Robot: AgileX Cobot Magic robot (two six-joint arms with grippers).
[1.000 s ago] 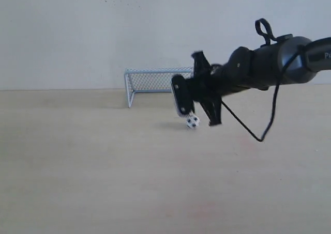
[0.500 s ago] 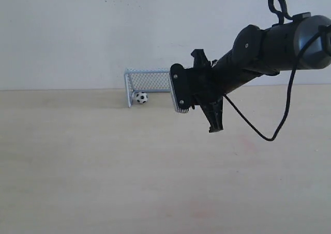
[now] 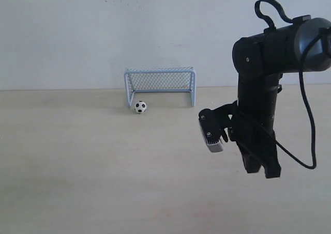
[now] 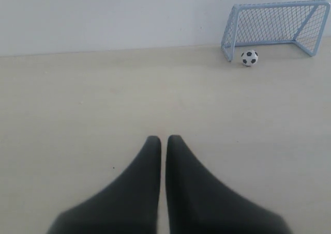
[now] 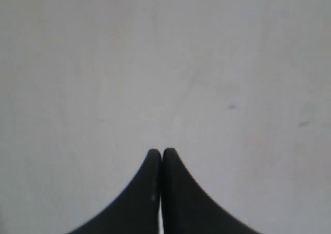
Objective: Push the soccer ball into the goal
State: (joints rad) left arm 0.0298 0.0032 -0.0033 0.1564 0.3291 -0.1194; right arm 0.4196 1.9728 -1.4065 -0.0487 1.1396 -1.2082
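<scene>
The soccer ball [image 3: 140, 107] is tiny, white with black patches, and is on the table at the mouth of the goal [image 3: 160, 81], just beside its left post. The goal has a pale blue tube frame and pale blue netting and stands against the back wall. My right gripper [image 3: 265, 171] hangs fingers-down, well right of and nearer than the ball; its fingers are shut and empty over bare table [image 5: 158, 151]. In the left wrist view my left gripper [image 4: 161, 138] is shut and empty, with the ball [image 4: 249, 58] and goal [image 4: 279, 25] far ahead of it.
The pale wooden table [image 3: 83, 161] runs to a white wall [image 3: 103, 32] right behind the goal. A black cable [image 3: 305, 141] loops off the right arm. The left arm does not show in the exterior view.
The ball was knocked away by the shut right gripper, rolled left into the goal, then rolled back out to its mouth by the left post. The right arm pulled back to the right and swung fingers-down.
</scene>
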